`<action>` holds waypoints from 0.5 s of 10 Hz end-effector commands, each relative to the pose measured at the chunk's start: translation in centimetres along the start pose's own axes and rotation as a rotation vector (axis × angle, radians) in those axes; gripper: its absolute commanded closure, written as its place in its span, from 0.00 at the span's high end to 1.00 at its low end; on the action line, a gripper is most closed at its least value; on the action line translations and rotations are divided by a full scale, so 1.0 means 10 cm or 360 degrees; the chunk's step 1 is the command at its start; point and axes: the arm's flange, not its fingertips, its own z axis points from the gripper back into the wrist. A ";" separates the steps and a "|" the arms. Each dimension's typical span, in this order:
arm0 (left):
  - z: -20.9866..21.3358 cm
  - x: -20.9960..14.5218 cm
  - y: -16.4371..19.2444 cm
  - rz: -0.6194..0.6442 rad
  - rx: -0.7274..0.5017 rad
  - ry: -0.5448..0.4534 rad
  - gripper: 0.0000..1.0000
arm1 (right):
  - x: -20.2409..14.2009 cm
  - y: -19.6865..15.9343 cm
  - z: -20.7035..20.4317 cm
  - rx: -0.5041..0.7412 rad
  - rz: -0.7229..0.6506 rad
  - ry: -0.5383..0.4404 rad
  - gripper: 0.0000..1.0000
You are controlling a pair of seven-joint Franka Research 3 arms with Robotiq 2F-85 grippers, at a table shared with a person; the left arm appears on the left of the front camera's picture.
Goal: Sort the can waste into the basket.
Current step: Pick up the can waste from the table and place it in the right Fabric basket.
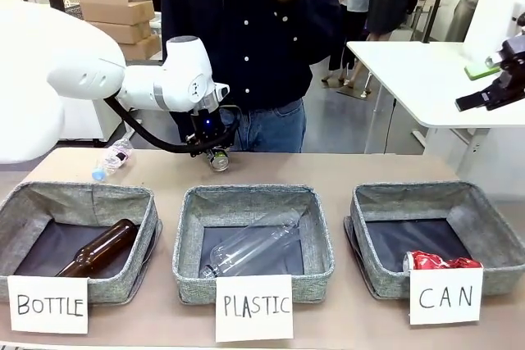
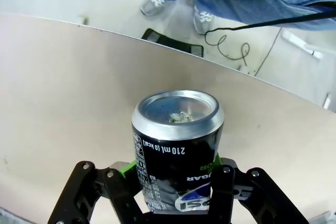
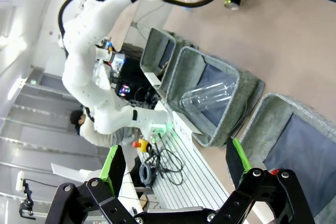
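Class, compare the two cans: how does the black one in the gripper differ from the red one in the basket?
The black can is cylindrical and uncrushed; the red can is crushed. The black can is clamped in the left gripper; the red can lies in the CAN basket. Both are small metal drink cans.

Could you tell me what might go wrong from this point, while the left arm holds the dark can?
1. The left gripper grips the dark can near one end, most of it jutting past the fingers; it might tilt or slip in transit.
2. The CAN basket lies at the far right, beyond the PLASTIC basket; an early release could missort it.
3. The right gripper, open, hangs on that side; the arms might clash.
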 end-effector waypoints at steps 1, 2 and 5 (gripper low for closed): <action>0.26 -0.15 0.17 -0.0052 -0.0119 0.0059 0.06 | -0.01 0.00 0.01 -0.0009 0.0036 0.0005 1.00; 0.60 -0.30 0.33 -0.0216 -0.0177 0.0148 0.06 | -0.01 0.00 0.01 -0.0009 0.0036 0.0005 1.00; 1.93 -1.24 1.19 -0.0836 -0.0529 0.0097 0.06 | -0.01 0.00 0.01 -0.0009 0.0036 0.0005 1.00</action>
